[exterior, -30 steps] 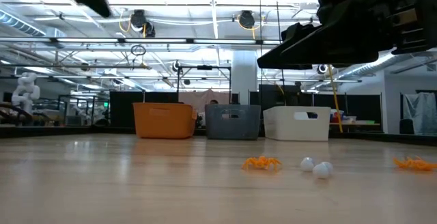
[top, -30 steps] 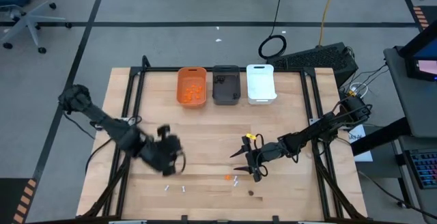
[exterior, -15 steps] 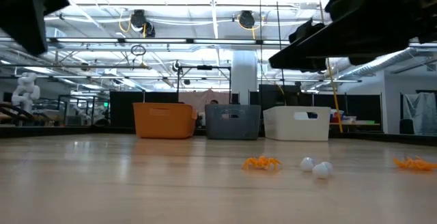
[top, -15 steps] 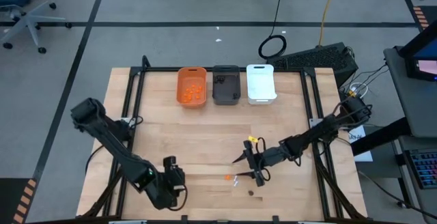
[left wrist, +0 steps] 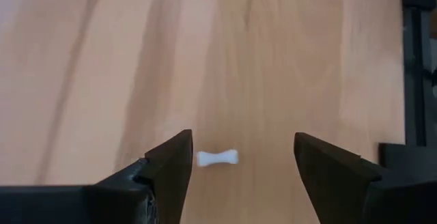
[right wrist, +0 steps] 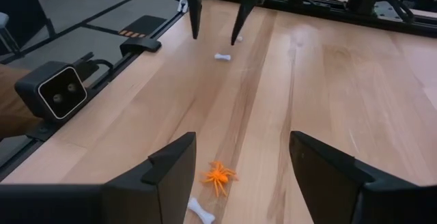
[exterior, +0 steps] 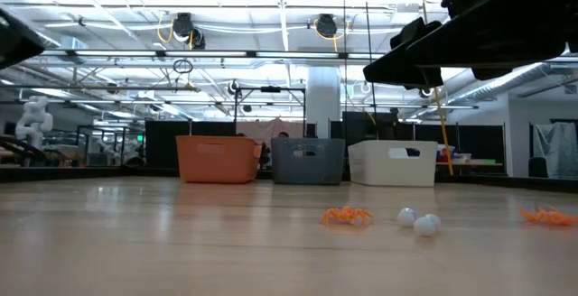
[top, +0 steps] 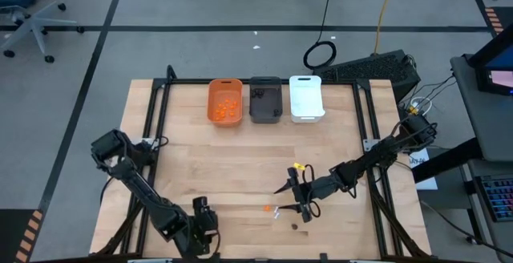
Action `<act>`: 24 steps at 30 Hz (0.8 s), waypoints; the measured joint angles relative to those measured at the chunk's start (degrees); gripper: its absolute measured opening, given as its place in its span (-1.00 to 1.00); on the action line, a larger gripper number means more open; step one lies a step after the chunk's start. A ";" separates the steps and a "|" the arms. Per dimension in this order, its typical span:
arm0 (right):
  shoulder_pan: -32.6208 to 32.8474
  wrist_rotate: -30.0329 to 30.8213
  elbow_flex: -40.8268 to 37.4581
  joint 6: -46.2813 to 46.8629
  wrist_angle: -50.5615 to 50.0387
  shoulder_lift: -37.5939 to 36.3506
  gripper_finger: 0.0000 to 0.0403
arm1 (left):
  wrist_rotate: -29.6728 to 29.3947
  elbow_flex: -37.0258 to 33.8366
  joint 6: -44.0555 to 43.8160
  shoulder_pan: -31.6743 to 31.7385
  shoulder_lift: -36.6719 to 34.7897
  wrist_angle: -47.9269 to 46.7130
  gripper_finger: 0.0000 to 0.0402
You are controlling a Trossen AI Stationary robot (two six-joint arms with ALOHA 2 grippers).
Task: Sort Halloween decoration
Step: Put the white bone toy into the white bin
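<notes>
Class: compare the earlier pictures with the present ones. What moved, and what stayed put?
The left gripper swung to the table's near edge, open over a white bone. The right gripper edged slightly nearer, open above the orange spider. Bins and loose pieces stayed put.

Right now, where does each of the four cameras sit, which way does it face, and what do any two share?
High view: overhead, looking straight down on the table, both arms and three bins.
Low view: at tabletop height, looking level toward the bins; an arm hangs above.
Left wrist view: above the wood, past the left gripper with its open fingers either side of a white bone.
Right wrist view: past the right gripper, open, toward an orange spider.
Shared: the spider also shows in the high view.
</notes>
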 joint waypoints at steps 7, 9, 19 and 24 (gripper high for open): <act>0.00 -0.01 0.00 -0.11 0.04 0.00 0.09 | -0.33 0.00 -0.81 -0.86 2.50 0.92 0.26; 0.00 -0.01 0.01 -0.11 0.04 0.00 0.09 | -0.48 0.00 -0.88 -0.84 2.78 0.70 0.26; 0.00 -0.03 0.00 -0.04 0.06 0.01 0.09 | -0.55 0.00 -1.42 -0.86 5.22 0.74 0.26; 0.00 -0.03 0.00 0.00 0.06 0.02 0.09 | -0.59 0.02 -3.79 -0.86 5.69 0.85 0.24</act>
